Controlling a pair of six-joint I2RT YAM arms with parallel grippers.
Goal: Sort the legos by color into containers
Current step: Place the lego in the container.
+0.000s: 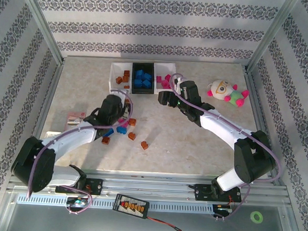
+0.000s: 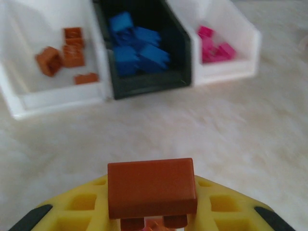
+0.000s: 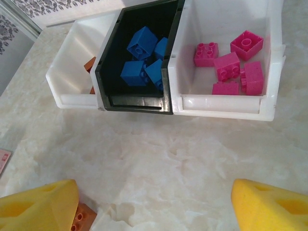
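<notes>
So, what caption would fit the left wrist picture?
Left gripper holds an orange-brown lego, facing three color-sorted bins.

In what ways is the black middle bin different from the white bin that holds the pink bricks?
Colour: the black bin has dark walls, the white bin pale ones. Contents: the black bin holds only blue bricks, the white bin only pink bricks. Layout: bricks crowd together in the black bin, lie clustered in the white bin too. Both are open rectangular bins, side by side and touching.
</notes>
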